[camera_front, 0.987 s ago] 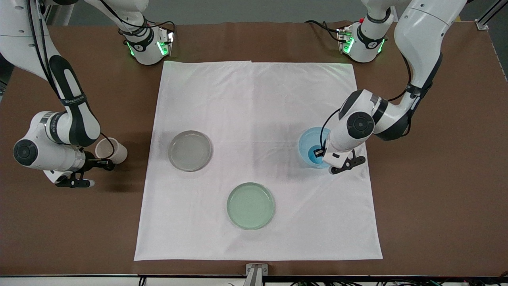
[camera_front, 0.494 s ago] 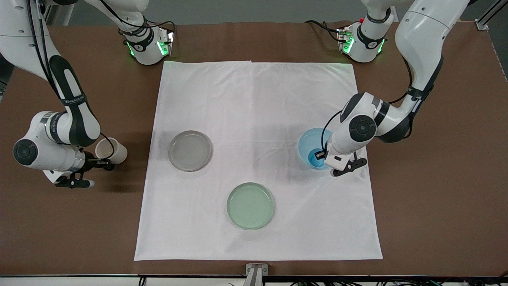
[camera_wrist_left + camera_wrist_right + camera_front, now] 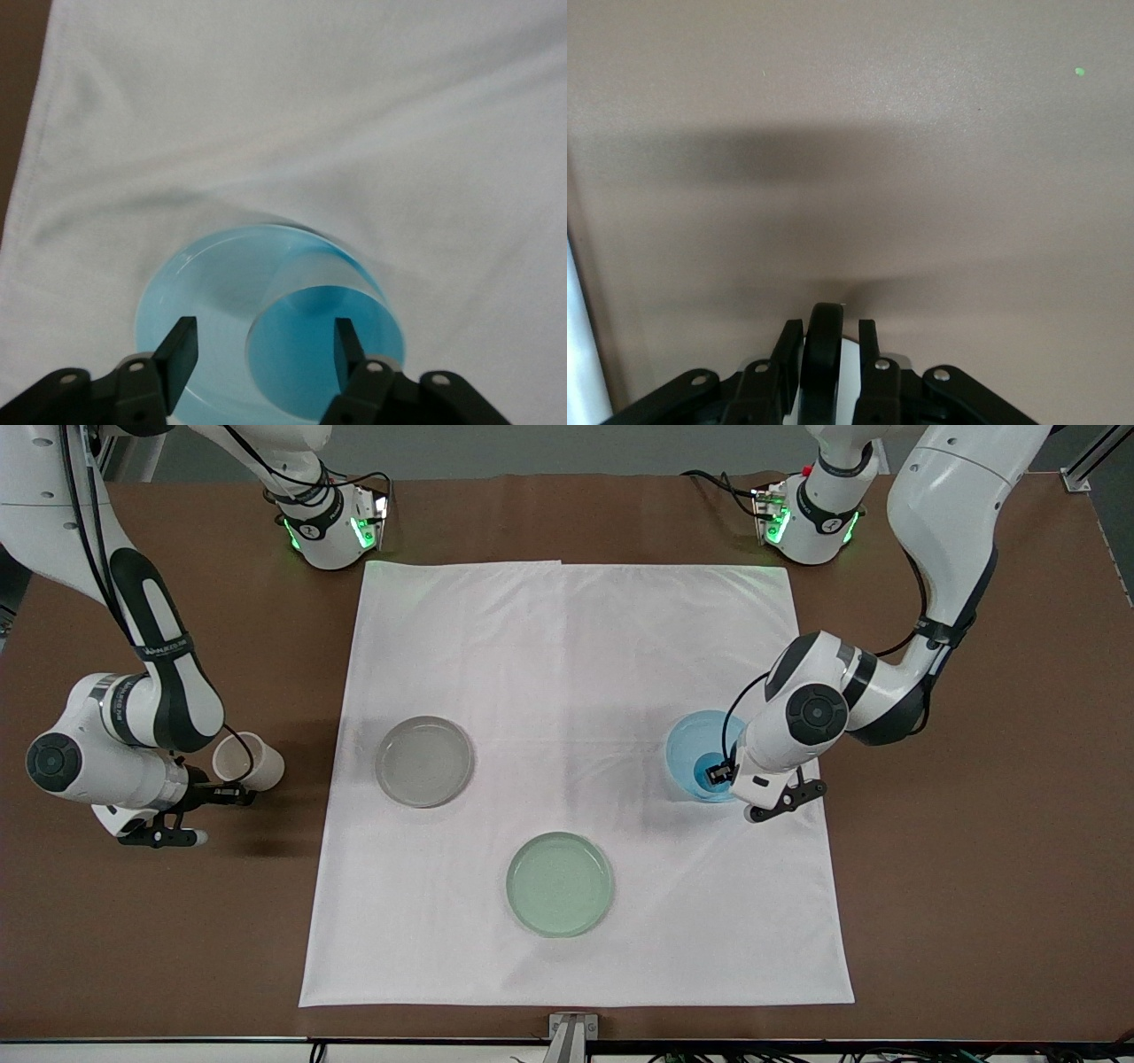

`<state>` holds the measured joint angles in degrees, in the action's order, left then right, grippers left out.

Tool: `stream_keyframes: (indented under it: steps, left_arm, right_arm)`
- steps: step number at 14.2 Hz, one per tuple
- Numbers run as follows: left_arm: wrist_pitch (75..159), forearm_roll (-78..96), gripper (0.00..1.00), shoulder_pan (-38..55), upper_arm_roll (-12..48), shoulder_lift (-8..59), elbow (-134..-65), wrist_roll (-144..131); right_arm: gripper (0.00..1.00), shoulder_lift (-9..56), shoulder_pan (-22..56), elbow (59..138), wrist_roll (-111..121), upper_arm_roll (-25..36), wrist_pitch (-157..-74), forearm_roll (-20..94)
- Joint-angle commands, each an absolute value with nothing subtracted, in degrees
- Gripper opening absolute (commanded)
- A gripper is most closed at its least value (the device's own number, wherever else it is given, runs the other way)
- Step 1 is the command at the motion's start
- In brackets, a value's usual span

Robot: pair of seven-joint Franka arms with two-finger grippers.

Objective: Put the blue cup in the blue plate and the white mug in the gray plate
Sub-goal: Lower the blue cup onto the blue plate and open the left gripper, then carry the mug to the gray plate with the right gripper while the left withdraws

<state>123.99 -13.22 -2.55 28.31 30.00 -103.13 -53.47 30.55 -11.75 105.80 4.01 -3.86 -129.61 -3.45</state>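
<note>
The blue cup [image 3: 706, 769] stands upright in the blue plate [image 3: 686, 737], close to the rim nearest the front camera. My left gripper [image 3: 720, 773] is open just over the cup. In the left wrist view its fingers [image 3: 182, 343] straddle one wall of the cup [image 3: 306, 354], above the plate [image 3: 190, 288], without gripping it. My right gripper [image 3: 223, 792] is part open at the white mug [image 3: 249, 761]. The mug stands upright on the bare table beside the cloth. The gray plate [image 3: 424, 761] is empty.
A pale green plate [image 3: 560, 884] lies on the white cloth [image 3: 576, 646], nearer to the front camera than the other plates. All three plates sit on the cloth. Brown table [image 3: 974, 824] surrounds the cloth.
My left gripper has drifted slightly toward the left arm's end of the table while the blue cup stays in the blue plate. The right arm has barely shifted, with the mug still standing on the table.
</note>
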Motion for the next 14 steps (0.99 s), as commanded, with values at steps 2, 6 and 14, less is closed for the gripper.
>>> stream_keyframes:
  steps: [2, 6, 14]
  left_arm:
    - [106.12, -14.41, 1.0, -4.03, 28.48, 27.86, -88.73, -51.08]
    - [97.84, -14.24, 1.0, -7.46, 28.56, 26.81, -78.24, -44.15]
    - [88.78, -10.74, 1.0, -20.21, 29.53, 13.37, -77.34, -13.56]
  right_arm:
    - [0.27, 30.32, -12.74, 106.26, 3.52, -4.75, -129.9, -4.66]
    - [0.14, 30.23, -12.74, 106.17, 3.51, -4.83, -129.2, -4.57]
    - [0.06, 23.12, 1.55, 100.46, -8.92, -5.27, -111.71, -4.31]
